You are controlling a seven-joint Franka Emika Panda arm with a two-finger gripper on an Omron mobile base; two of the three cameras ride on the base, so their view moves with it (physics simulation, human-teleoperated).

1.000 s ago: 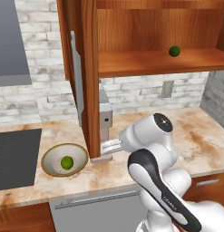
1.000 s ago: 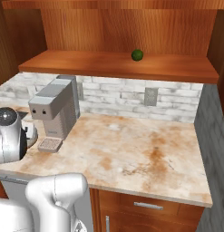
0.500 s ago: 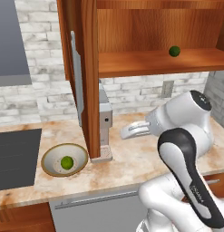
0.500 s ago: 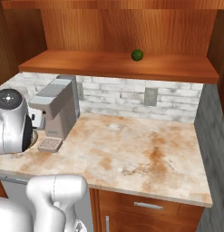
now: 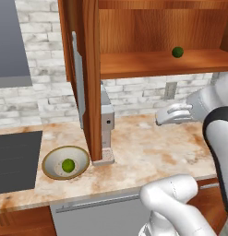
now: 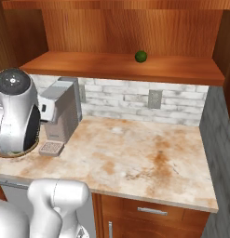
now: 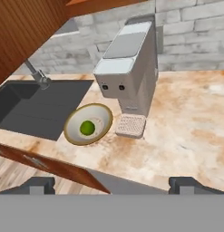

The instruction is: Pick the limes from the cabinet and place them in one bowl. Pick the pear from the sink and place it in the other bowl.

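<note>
One lime (image 5: 177, 52) (image 6: 141, 56) rests on the shelf of the open wooden cabinet (image 5: 147, 64). Another lime (image 5: 68, 165) (image 7: 87, 128) lies in the shallow cream bowl (image 5: 51, 159) (image 7: 103, 117) on the counter, left of the cabinet door. My gripper (image 5: 162, 117) (image 7: 112, 185) hangs open and empty over the counter, below the shelf and well to the right of the bowl. The dark sink (image 7: 36, 106) with its tap (image 7: 37, 74) lies beyond the bowl in the hand view. The pear and the other bowl are out of view.
A grey coffee machine (image 5: 106, 124) (image 6: 60, 109) (image 7: 129, 68) stands against the brick wall beside the bowl. The tall cabinet door (image 5: 85, 78) juts out over the counter. A wall socket (image 6: 155, 98) sits under the shelf. A grey side wall (image 6: 219, 139) bounds the counter on the right.
My arm has swung from beside the coffee machine and bowl to the right and upward. The gripper stayed open. Both limes kept their places.
</note>
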